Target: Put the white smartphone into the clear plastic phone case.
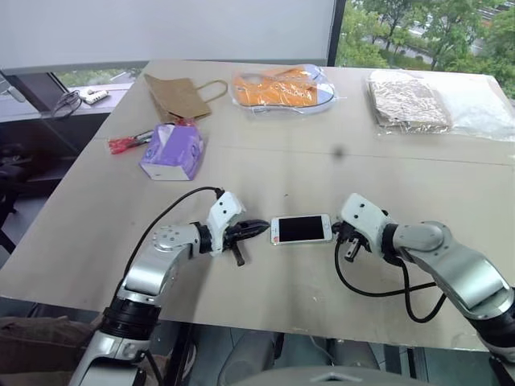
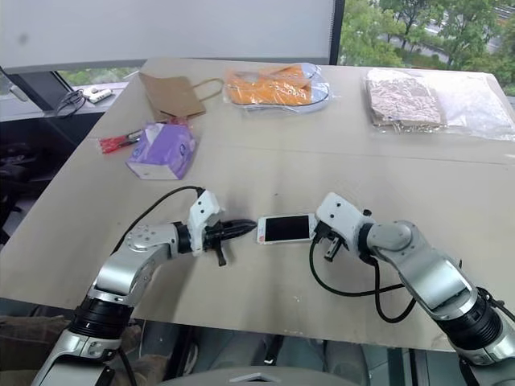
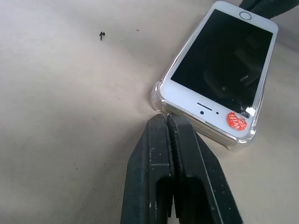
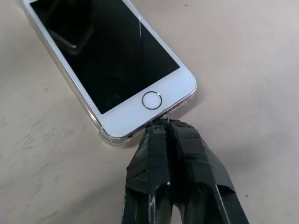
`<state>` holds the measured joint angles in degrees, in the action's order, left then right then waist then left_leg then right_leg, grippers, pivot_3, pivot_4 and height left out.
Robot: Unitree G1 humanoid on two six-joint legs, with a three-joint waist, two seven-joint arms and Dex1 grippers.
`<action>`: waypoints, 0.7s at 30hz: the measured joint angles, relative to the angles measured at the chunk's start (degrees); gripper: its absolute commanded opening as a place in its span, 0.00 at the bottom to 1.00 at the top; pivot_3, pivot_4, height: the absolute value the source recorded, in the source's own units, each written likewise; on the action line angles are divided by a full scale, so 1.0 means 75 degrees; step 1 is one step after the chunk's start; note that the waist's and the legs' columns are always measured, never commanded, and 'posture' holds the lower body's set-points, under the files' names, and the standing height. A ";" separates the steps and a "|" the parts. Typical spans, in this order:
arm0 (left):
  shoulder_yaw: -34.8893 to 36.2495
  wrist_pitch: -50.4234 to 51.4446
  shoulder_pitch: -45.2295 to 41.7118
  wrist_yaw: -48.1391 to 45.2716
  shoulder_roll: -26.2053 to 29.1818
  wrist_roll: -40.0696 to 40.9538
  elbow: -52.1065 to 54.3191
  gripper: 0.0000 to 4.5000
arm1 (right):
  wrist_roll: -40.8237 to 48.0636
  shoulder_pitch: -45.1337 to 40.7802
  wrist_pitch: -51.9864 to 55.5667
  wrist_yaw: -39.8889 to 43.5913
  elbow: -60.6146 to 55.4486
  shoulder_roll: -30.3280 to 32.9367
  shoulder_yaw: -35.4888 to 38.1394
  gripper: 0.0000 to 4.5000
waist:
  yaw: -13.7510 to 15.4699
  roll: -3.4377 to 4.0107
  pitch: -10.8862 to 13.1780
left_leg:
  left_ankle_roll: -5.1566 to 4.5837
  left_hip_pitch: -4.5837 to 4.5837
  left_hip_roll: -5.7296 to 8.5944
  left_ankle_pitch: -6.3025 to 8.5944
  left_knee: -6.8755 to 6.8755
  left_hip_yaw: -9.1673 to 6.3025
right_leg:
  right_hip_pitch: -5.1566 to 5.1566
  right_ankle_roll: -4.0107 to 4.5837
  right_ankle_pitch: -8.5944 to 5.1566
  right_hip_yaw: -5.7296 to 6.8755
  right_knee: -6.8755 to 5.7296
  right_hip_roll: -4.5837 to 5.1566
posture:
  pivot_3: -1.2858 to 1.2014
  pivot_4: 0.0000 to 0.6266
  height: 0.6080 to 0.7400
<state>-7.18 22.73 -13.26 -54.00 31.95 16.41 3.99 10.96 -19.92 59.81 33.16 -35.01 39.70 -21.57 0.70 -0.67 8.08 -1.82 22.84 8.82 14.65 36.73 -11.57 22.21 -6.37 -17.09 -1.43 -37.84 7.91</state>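
The white smartphone lies flat, screen up, on the table between my two grippers. It sits inside the clear plastic phone case, whose glossy rim shows around its edges and corners. A small red sticker marks the phone's earpiece end. My left gripper is shut, its tips at the case's corner on that end. My right gripper is shut too, its tips pressed against the home-button end of the phone.
At the back of the table lie a brown paper bag, a clear bag with orange goods and a bag of tan goods. A purple tissue pack and a red item sit at the left.
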 measured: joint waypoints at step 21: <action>0.0557 0.0376 -0.0043 -0.0710 0.0049 0.0917 -0.0143 0.02 | -0.0980 -0.0295 -0.0927 0.1138 0.0354 0.0598 -0.0387 0.00 | -0.0109 0.0000 0.0008 | 0.0000 0.0009 0.0000 0.0001 0.0045 -0.0007 | -0.0012 -0.0001 0.0002 0.0006 -0.0017 -0.0006 | 0.52 0.24 1.00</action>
<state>-3.00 25.55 -13.58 -59.32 32.32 23.29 2.92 3.61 -22.14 52.86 41.69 -32.36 44.18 -24.47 -0.12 -0.68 8.14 -1.82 22.91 8.82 14.66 37.06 -11.62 22.12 -6.37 -17.07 -1.39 -37.97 7.87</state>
